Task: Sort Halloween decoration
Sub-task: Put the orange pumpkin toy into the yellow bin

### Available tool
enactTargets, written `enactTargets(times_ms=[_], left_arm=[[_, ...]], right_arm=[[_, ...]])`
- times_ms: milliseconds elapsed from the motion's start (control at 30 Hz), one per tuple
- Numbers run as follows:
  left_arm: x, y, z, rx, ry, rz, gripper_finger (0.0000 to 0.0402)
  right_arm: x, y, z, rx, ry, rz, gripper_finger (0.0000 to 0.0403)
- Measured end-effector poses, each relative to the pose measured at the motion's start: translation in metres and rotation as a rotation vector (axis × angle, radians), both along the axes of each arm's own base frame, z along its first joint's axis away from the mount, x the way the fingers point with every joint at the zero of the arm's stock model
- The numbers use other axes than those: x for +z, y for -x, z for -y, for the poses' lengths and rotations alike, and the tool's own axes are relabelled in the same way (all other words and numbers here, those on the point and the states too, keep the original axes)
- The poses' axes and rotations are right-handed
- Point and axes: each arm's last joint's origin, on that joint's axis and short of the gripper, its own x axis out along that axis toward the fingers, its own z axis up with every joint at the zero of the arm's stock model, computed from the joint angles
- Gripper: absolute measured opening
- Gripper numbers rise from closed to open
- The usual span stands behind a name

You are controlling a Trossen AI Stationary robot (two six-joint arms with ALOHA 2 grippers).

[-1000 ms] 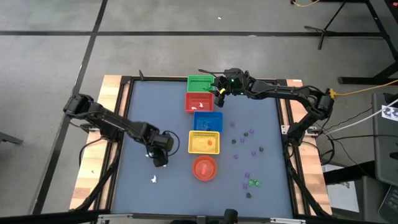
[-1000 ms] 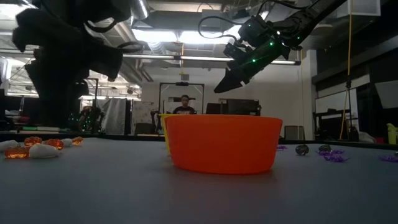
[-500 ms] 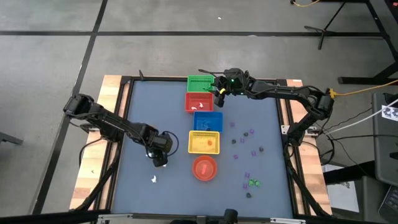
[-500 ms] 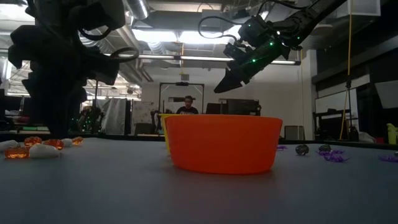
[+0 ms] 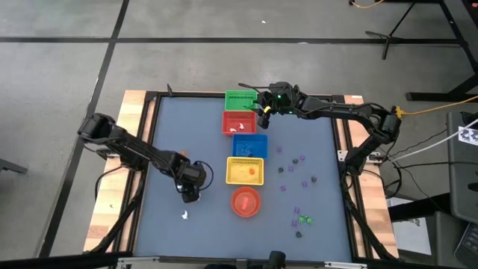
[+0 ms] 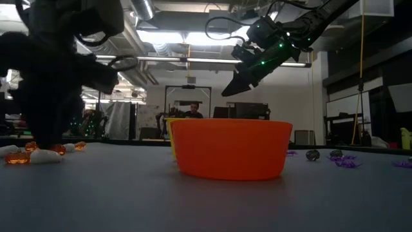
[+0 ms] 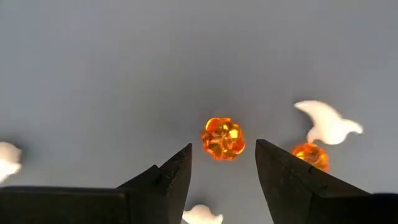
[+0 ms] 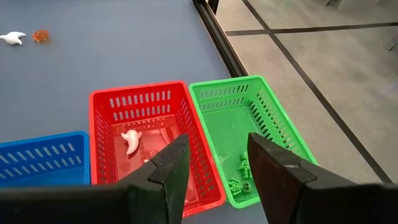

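On the left of the blue-grey table (image 5: pixel 164 134), the left gripper (image 5: pixel 191 193) hangs low over the surface, just left of the yellow square plastic basket (image 5: pixel 245 171). Its two dark fingers (image 7: pixel 177 180) stand apart and released, holding nothing, with a faceted translucent orange pumpkin trinket (image 7: pixel 222 138) lying on the table between their tips. A second orange trinket (image 7: pixel 310 155) and a white ghost-shaped trinket (image 7: pixel 326 122) lie just beside it, touching or nearly touching each other; two more white trinkets show at the edges of the left wrist view. In the low view these orange and white pieces (image 6: pixel 32 153) sit at the foot of the dark arm. Another white trinket (image 5: pixel 184 216) lies alone nearer the front edge.

Down the middle runs a line of containers: green basket (image 5: pixel 239 99), red basket (image 5: pixel 239 122), blue basket (image 5: pixel 249 146), the yellow one, then the round red-orange bowl (image 5: pixel 246 202).

The right gripper (image 5: pixel 263 113) hovers above the far baskets, over the gap between red and green, fingers spread and empty. Below it a white ghost piece (image 8: pixel 129 140) lies in the red basket, and small green figures (image 8: pixel 239 180) lie in the green basket.

On the right, dark purple and black trinkets (image 5: pixel 302 178) are scattered over the table, with a green trinket (image 5: pixel 304 220) among them near the front.
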Motion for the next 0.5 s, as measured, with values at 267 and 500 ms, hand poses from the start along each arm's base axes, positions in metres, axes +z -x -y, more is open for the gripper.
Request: enactTargets(times_ms=[267, 500], left_arm=[[-0.0034, -0.0024, 0.0003, 0.022, 0.000, 0.022, 0.0161], [-0.0029, -0.0048, 0.0008, 0.023, 0.001, 0.049, 0.0160]], right_arm=[[-0.0010, 0.0005, -0.0003, 0.000, -0.005, -0.010, 0.0160], [-0.0012, 0.0007, -0.0004, 0.000, -0.007, -0.013, 0.0160]])
